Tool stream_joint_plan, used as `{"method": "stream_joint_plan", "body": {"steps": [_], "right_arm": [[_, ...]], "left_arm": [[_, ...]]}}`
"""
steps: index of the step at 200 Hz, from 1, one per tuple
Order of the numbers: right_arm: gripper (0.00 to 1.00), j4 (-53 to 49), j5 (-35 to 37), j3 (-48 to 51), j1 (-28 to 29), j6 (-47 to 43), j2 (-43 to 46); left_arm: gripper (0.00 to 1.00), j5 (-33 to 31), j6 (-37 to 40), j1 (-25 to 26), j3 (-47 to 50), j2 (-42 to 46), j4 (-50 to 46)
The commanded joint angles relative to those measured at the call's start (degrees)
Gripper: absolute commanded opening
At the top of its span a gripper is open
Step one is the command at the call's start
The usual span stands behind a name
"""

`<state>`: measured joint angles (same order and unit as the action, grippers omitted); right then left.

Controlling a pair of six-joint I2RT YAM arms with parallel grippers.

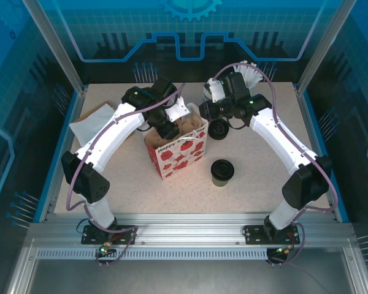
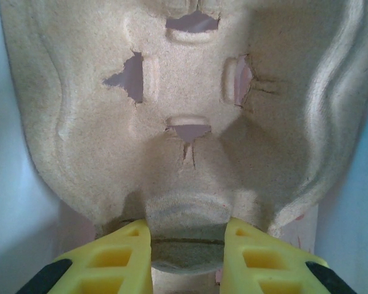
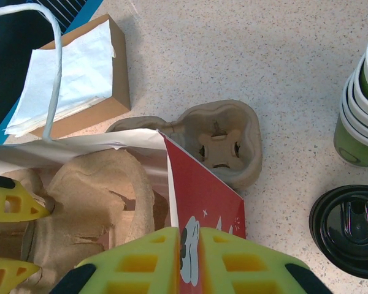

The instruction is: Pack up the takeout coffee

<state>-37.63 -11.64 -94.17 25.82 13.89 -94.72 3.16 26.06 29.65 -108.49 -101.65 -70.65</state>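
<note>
Well — takeout coffee (image 1: 222, 172) upright, lid up

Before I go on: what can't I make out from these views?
Bottom of the bag: hidden by the cup carrier, top and right wrist views.
Cup stack: cut by the right edge, right wrist view.
Under the black lid: hidden by the lid, cut by the frame corner, right wrist view.

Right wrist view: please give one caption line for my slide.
Right fingers pinch the rim of the red bag, a black lid lying nearby.
</note>
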Motion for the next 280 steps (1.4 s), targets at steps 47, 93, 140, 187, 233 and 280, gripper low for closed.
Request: {"method": "stream_joint_plan", "body": {"steps": [47, 93, 140, 187, 233, 280], "right_arm": [[0.21, 0.8, -1.19, 0.04, 0.02, -0.66, 1.42], [0.4, 0.67, -0.51, 0.28, -0.16, -0.88, 4.23], [0.54, 1.02, 1.99, 3.52, -1.26, -0.84, 10.32], [0.58, 2.04, 3.7, 9.92, -2.43, -0.66, 16.19], [0.59, 2.29, 3.81, 14.1, -2.51, -0.44, 18.64], [0.61, 2.56, 4.44, 17.76, -2.62, -0.36, 20.73]], "left_arm": [[0.26, -1.49, 0.75, 0.16, -0.25, -2.36, -2.12], [0.27, -1.05, -0.03, 0.51, 1.21, -3.06, -0.73], [0.29, -1.11, -0.58, 0.59, 2.54, -3.21, 0.3], [0.31, -1.93, -0.83, 1.02, 3.82, -3.92, 0.91], [0.31, -2.1, -1.1, 1.02, 4.51, -5.14, 1.07], [0.32, -3.9, -2.13, 1.15, 7.04, -5.49, 3.43]]}}
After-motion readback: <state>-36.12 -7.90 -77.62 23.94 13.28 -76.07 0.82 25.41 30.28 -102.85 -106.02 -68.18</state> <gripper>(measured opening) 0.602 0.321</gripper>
